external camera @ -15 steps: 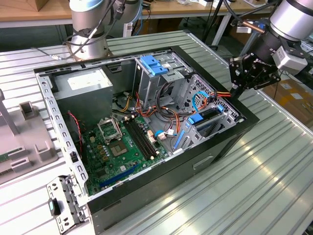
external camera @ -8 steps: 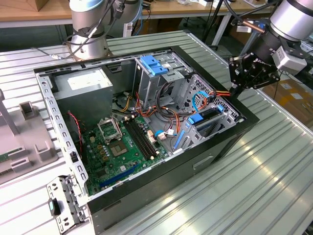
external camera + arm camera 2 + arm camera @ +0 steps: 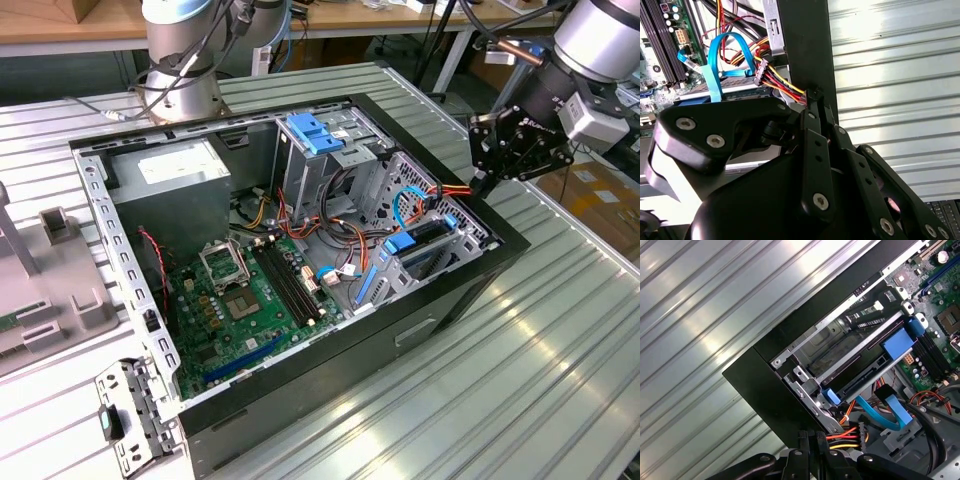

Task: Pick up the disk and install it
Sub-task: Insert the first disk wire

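The disk (image 3: 432, 243) stands on edge in the bay at the corner of the open black computer case (image 3: 430, 320), at the exterior view's right. Its blue side rails (image 3: 897, 343) show in the first wrist view. A blue ribbon cable (image 3: 715, 70) loops over the disk (image 3: 737, 82). My gripper (image 3: 479, 184) hangs over the case's rim beside that bay, clear of the disk. The fingers are closed on a bundle of red, yellow and black wires (image 3: 782, 82). That bundle (image 3: 842, 437) ends in the gripper (image 3: 812, 437).
Inside the case are a green motherboard (image 3: 240, 300), a grey power supply (image 3: 170, 185) and a metal cage with a blue cap (image 3: 315, 135). The case rests on a ribbed metal table (image 3: 540, 350). A grey fixture (image 3: 40, 290) and a loose bracket (image 3: 130, 410) lie at the exterior view's left.
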